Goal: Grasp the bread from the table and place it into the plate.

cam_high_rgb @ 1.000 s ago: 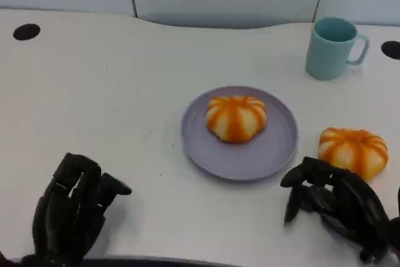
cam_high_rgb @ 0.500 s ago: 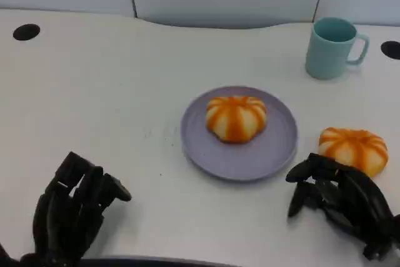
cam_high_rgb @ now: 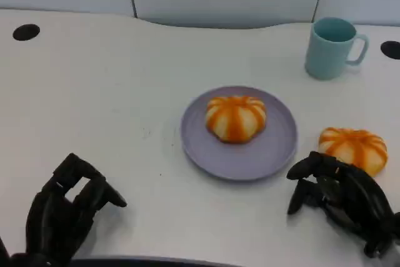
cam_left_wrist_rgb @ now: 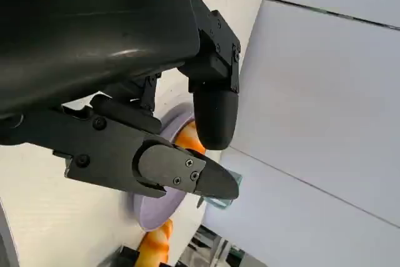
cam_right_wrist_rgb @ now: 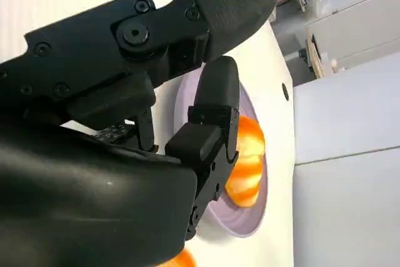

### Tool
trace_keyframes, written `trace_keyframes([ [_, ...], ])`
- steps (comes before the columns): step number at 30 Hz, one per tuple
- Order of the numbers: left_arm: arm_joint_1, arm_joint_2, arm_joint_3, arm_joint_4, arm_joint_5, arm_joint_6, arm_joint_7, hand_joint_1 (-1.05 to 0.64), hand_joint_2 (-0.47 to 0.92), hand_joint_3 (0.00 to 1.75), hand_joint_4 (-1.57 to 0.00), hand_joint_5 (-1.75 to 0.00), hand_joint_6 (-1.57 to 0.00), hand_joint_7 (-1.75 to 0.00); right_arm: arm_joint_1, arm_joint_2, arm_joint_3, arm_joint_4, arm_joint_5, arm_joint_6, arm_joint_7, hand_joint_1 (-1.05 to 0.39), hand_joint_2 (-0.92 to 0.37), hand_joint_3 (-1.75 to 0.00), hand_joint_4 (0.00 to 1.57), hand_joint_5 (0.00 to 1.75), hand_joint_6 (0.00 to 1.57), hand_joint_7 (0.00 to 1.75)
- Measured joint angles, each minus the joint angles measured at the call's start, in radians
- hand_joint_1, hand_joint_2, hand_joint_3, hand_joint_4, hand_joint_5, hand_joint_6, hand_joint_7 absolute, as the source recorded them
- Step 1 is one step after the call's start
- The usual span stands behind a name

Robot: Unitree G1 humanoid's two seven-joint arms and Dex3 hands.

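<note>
Head view: my left hand (cam_high_rgb: 65,217) has sunk back, empty; my right hand (cam_high_rgb: 340,198), seemingly loosely spread, holds beside the table bread (cam_high_rgb: 353,148), ungrasped.

Bright even light, soft faint shadows, wrist views blurred close-up

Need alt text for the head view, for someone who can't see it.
A round lilac plate at the centre of a white table holds one orange-and-cream striped bun; a second such bun lies on the table right of it, just beyond the empty black right hand. The black left hand is empty too, and a pale teal mug stands behind.
</note>
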Motion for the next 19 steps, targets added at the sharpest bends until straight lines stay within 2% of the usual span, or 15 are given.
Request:
trace_keyframes([
  [5, -0.005, 0.004, -0.003, 0.039, 0.013, -0.04, -0.003, -0.67, 0.89, 0.02, -0.57, -1.75, -0.44, -1.63, -0.002, 0.0, 0.0, 0.008, -0.002, -0.008, -0.003, -0.5, -0.92, -0.13, 0.66, 1.53, 0.73, 1.01],
  [12, -0.027, 0.02, -0.008, 0.069, 0.023, -0.079, -0.009, -0.68, 0.89, 0.01, -0.58, -1.75, -0.43, -1.68, -0.005, -0.001, -0.002, 0.013, -0.001, -0.009, 0.0, -0.55, -0.92, -0.1, 0.66, 1.52, 0.75, 1.01],
  [19, -0.027, 0.02, -0.012, 0.069, 0.031, -0.082, -0.009, -0.68, 0.9, 0.01, -0.58, -1.75, -0.41, -1.71, -0.005, -0.001, 0.0, 0.01, -0.004, -0.008, -0.008, -0.54, -0.92, -0.11, 0.66, 1.52, 0.74, 1.0],
])
